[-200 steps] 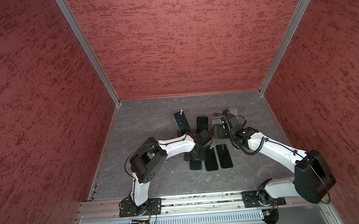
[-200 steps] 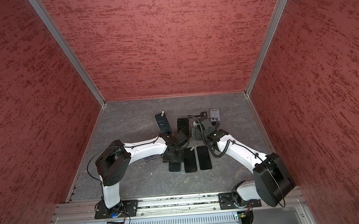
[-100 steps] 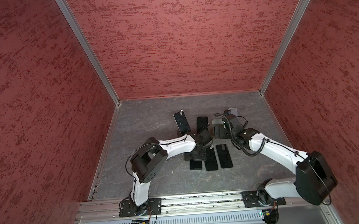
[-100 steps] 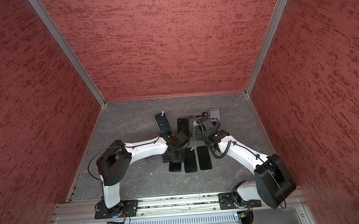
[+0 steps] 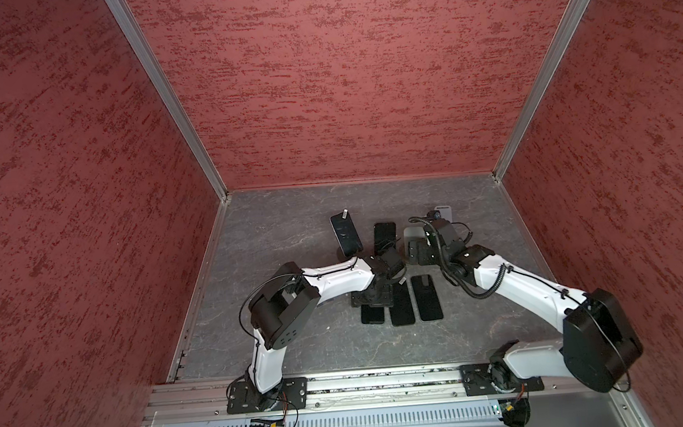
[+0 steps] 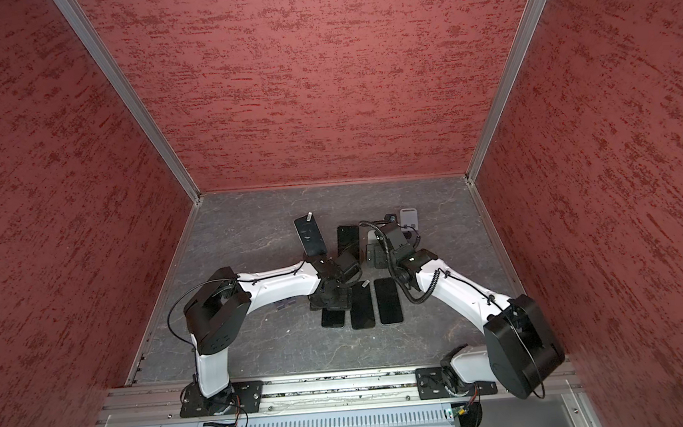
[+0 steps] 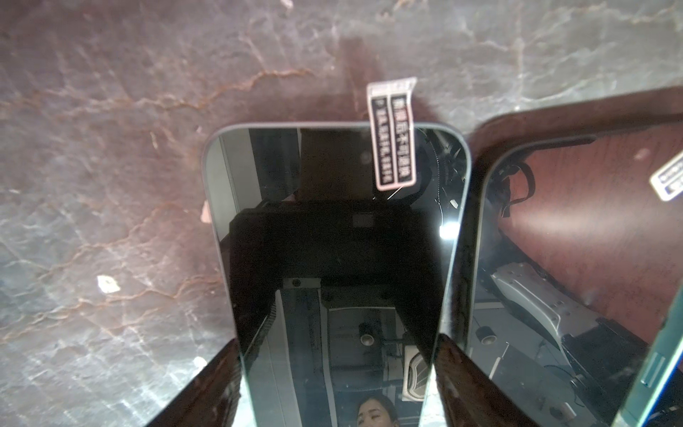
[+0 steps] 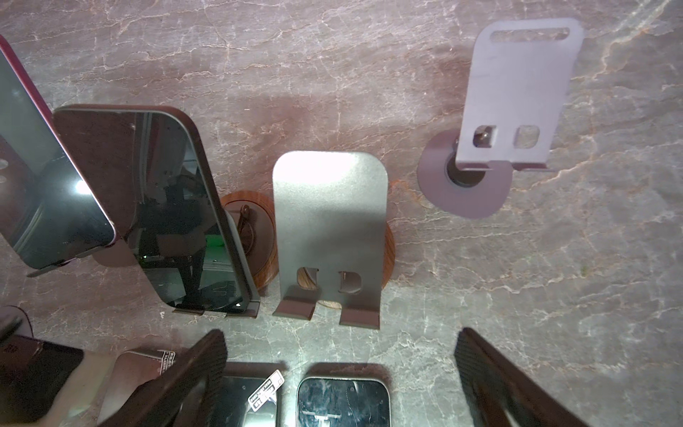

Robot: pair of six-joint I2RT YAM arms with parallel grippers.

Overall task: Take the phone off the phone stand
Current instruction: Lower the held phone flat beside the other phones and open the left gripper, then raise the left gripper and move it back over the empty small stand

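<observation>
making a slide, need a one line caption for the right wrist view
Open right gripper hovers before an empty phone stand, with a phone propped up beside it

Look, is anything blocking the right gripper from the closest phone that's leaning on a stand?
Nothing visible blocks it. The open right gripper has only bare tabletop between it and the phone. The empty gray stand sits beside that phone, straight ahead of the gripper, not in between.
</observation>
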